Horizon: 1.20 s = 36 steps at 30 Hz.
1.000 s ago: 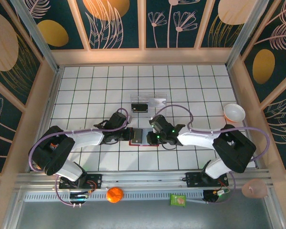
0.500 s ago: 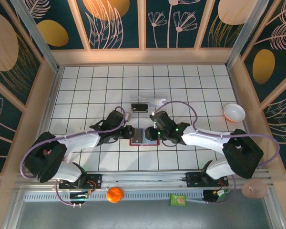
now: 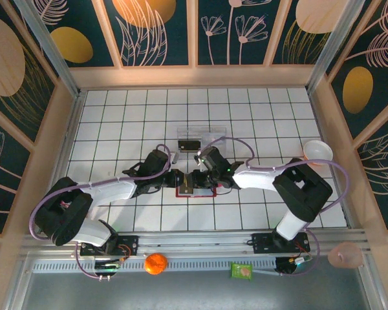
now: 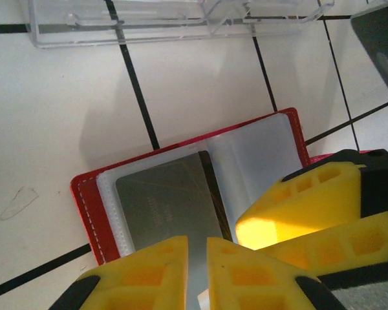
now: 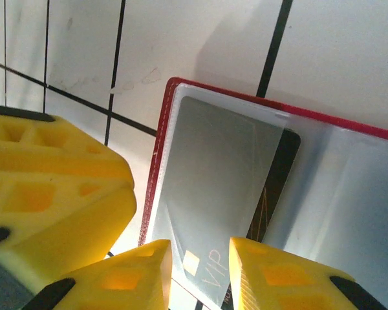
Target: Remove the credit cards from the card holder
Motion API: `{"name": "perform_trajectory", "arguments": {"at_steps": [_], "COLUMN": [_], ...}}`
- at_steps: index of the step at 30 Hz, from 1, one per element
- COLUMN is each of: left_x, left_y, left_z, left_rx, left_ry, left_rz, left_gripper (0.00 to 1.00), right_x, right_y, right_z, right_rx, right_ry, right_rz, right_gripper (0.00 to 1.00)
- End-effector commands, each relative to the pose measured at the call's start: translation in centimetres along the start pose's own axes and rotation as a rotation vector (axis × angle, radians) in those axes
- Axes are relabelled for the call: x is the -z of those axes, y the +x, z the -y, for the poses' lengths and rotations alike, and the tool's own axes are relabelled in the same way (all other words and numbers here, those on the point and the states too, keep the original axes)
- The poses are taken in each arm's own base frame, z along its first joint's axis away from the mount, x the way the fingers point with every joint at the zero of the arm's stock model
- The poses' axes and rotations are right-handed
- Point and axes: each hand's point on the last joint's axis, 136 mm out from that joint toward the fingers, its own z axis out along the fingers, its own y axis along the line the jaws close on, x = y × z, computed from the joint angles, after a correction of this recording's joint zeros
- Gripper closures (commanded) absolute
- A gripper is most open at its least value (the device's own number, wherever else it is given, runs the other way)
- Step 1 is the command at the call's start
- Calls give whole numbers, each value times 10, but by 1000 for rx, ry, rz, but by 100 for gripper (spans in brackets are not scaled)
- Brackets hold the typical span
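From my right wrist I read "VIP" in pale capitals on the silvery grey card (image 5: 213, 194), at the end nearest my right pincer (image 5: 200, 257). Below those letters a further line of print starts, but it is cut off and I cannot read it. From my left wrist, that card carries faint lettering across its middle, too blurred to make out. Nothing else carries readable text.

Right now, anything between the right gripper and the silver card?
Nothing visible. The right gripper hangs directly over the silver card in the open card holder; the left gripper sits at the opposite side, not in between.
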Motion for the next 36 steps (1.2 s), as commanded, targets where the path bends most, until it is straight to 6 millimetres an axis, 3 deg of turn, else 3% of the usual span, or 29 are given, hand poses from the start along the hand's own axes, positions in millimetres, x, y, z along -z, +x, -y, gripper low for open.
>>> {"name": "perform_trajectory", "arguments": {"at_steps": [1,15,25,36], "left_x": [-6,-15,-5,-3], "left_y": [4,14,15,6], "left_z": [0,-14,-21,1], "left_rx": [3,31,41,12], "left_ry": [17,-24,-65,24], "left_rz": [-8,-42,-18,-13], "left_gripper": [84,89,89,89], "right_x": [-1,-13,-4,21], "right_y": [-9,-2,-3,-22], "right_z": [-3,19,35,0], "right_rx": [-39,-71,-30,96], "right_ry": [-25,50,232,199], "right_rz": [32,12,66,190], "right_gripper": [71,72,73,68]}}
